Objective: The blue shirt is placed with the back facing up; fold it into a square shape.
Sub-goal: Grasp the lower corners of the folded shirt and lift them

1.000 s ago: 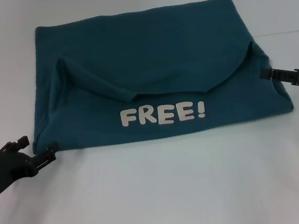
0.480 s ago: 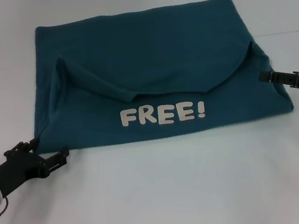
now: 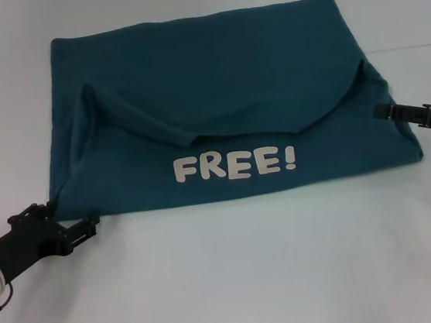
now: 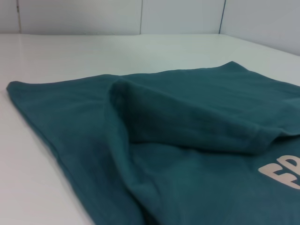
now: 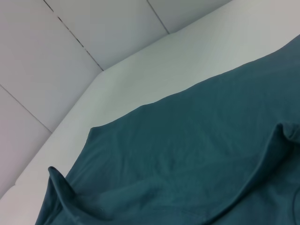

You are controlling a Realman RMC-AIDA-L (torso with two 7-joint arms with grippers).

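The blue shirt [image 3: 213, 76] lies on the white table, folded into a wide band. Its sleeves are turned in over the middle and a white "FREE!" print [image 3: 234, 164] faces up near the front edge. It also fills the left wrist view [image 4: 187, 140] and the right wrist view [image 5: 187, 154]. My left gripper [image 3: 72, 214] is open at the shirt's near-left corner, low over the table, with one finger on each side of the corner. My right gripper [image 3: 381, 111] is at the shirt's right edge, level with the folded sleeve.
The white table [image 3: 253, 282] extends in front of the shirt and on both sides. Grey wall panels [image 5: 70, 56] stand behind the table's far edge.
My left gripper has moved right and a little down, up to the shirt's near-left corner. My right gripper has dropped very slightly. The shirt has not moved.
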